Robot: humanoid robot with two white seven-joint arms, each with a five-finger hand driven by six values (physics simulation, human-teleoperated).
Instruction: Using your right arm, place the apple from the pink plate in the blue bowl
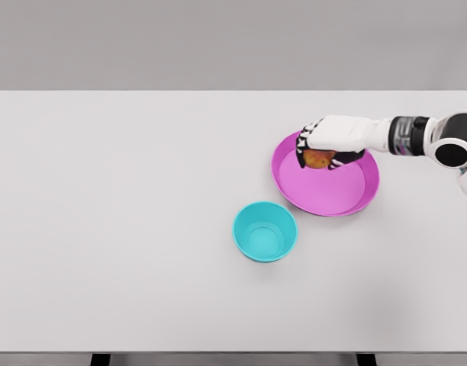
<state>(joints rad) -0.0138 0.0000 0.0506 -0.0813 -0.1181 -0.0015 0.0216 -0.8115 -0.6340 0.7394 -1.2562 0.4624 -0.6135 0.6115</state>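
Right hand (325,149) reaches over pink plate (355,194), fingers curled around apple (319,159) in plate's far half. Apple: likely firm, light, smooth, round; wrap grip across its widest part. Blue bowl (265,231) sits just beside plate.

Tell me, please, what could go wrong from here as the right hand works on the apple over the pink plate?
1. The right hand wraps the apple with little fruit showing, so the grip may be shallow and the apple might slip on lifting.
2. The apple sits well inside the pink plate rim; the fingers could catch it and drag the plate.
3. The blue bowl stands close beside the plate, so a low carry might knock it.
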